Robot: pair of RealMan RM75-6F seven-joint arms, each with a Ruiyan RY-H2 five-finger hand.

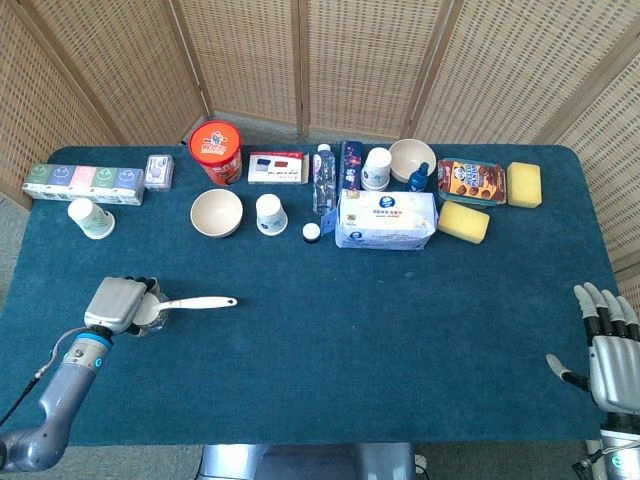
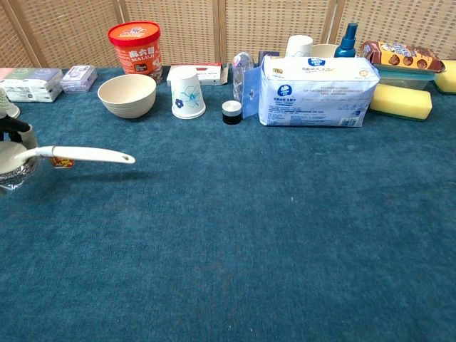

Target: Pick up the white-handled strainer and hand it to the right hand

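Observation:
The white-handled strainer (image 1: 195,302) is at the table's front left, its handle pointing right. My left hand (image 1: 118,302) grips it at the head end, fingers curled over the head. In the chest view the strainer (image 2: 85,153) hangs just above the blue cloth, handle roughly level, a small tag dangling under it; only a bit of the left hand (image 2: 13,132) shows at the frame's edge. My right hand (image 1: 607,345) is at the front right table edge, fingers spread, holding nothing, far from the strainer.
Along the back stand a beige bowl (image 1: 216,212), a paper cup (image 1: 270,213), a red canister (image 1: 217,150), a tissue pack (image 1: 386,220) and a yellow sponge (image 1: 463,221). Another paper cup (image 1: 91,217) sits behind the left hand.

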